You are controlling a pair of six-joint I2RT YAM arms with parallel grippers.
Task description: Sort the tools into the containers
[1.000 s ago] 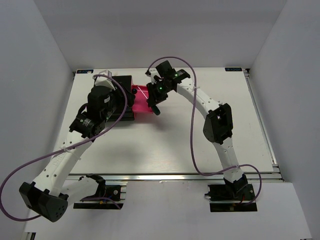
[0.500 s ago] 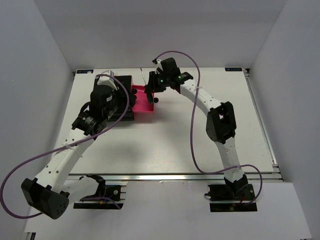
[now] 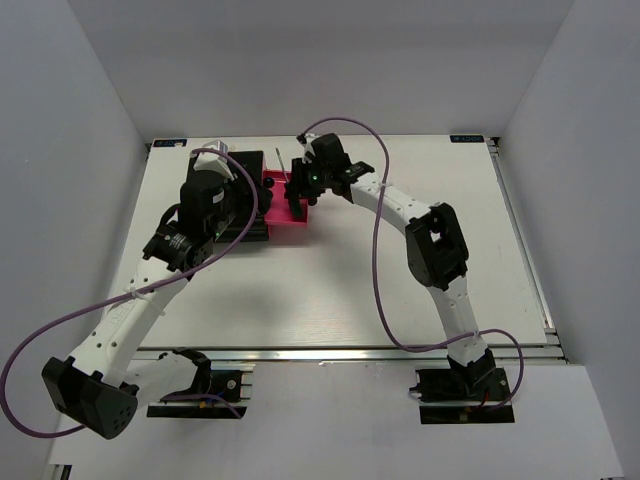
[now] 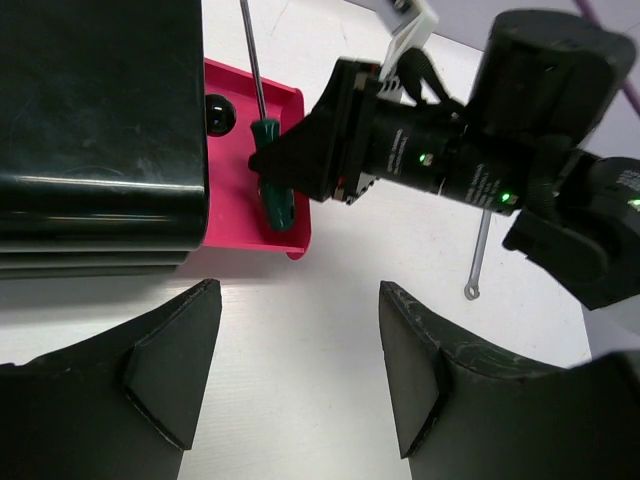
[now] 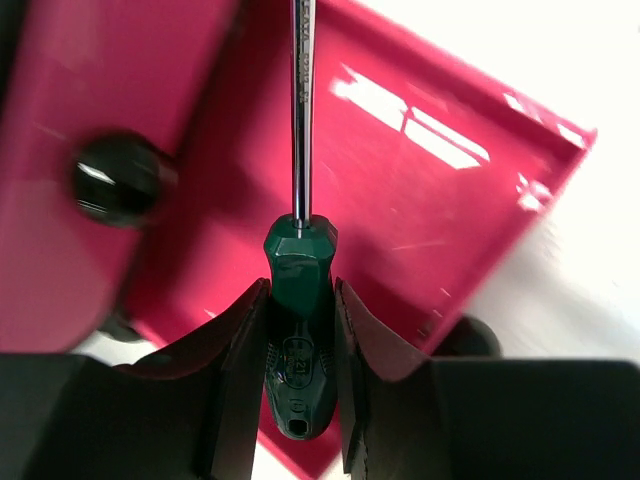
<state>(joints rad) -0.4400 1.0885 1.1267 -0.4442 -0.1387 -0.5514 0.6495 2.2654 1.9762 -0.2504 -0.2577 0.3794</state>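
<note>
Green-handled screwdriver (image 5: 298,262): handle pinched between the fingers of the right gripper (image 5: 300,295), shaft pointing away from the wrist. It hangs over the open pink drawer (image 5: 430,210); cannot tell whether it touches the drawer floor. The drawer projects from the black cabinet (image 4: 100,120), with a round black knob (image 5: 115,180) alongside.

Left gripper (image 4: 300,350): fingers spread, nothing between them, above bare table near the cabinet.

Silver wrench (image 4: 479,255) lies flat on the white table (image 3: 330,290), apart from the drawer.

Pale grey walls (image 3: 90,90) enclose the table on three sides.
</note>
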